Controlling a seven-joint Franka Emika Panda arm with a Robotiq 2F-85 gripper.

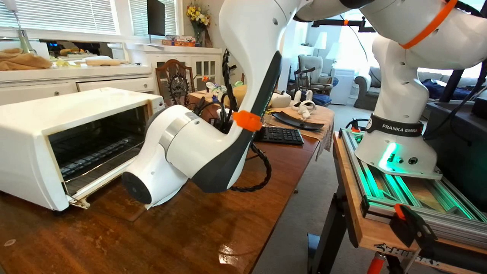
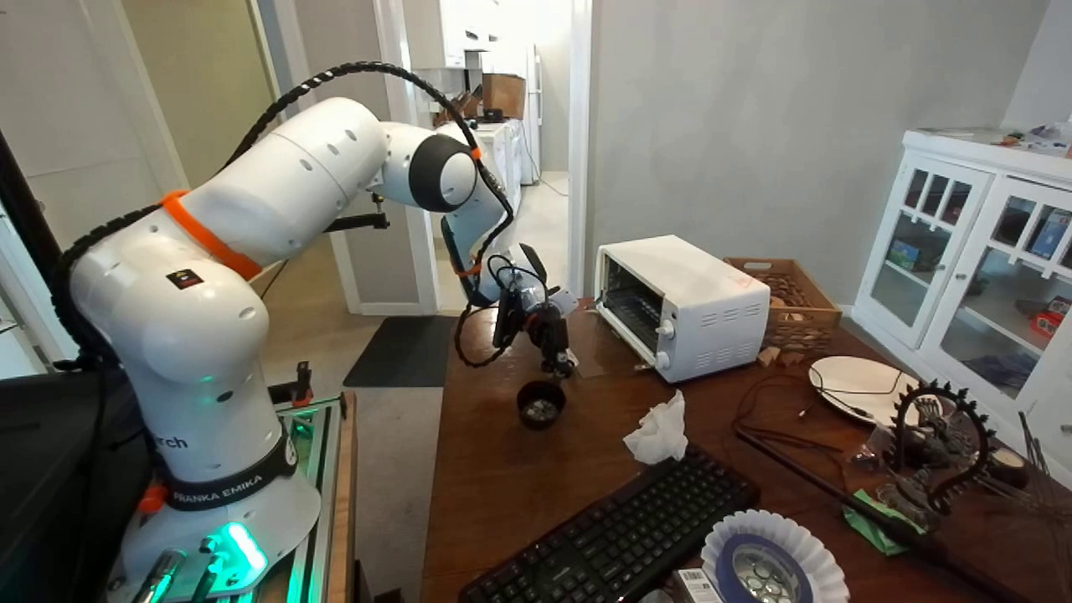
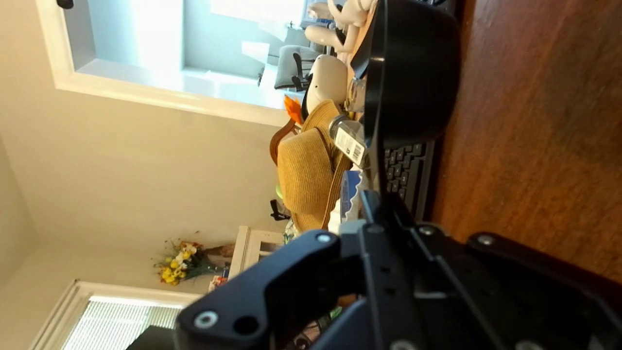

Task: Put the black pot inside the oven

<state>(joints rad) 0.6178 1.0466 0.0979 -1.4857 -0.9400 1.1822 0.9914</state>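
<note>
Tabletop (image 2: 494, 486) — black pot (image 3: 415, 78) — oven (image 1: 74, 116), rack (image 1: 95, 155) inside

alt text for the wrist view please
A gripper holds a black pot by its handle; the picture is turned sideways, with a wooden tabletop at right. Beyond the pot are a keyboard and a straw hat.

We identify the desk (image 2: 490, 502) as a brown wooden surface, glossy and worn in patches. On it, in both exterior views, we locate the white oven (image 2: 682, 293). In an exterior view, we find the woven basket (image 2: 825, 316) just beside it, crumpled white paper (image 2: 657, 429) beside the black keyboard (image 2: 615, 532), and a white plate (image 2: 854, 377).
</note>
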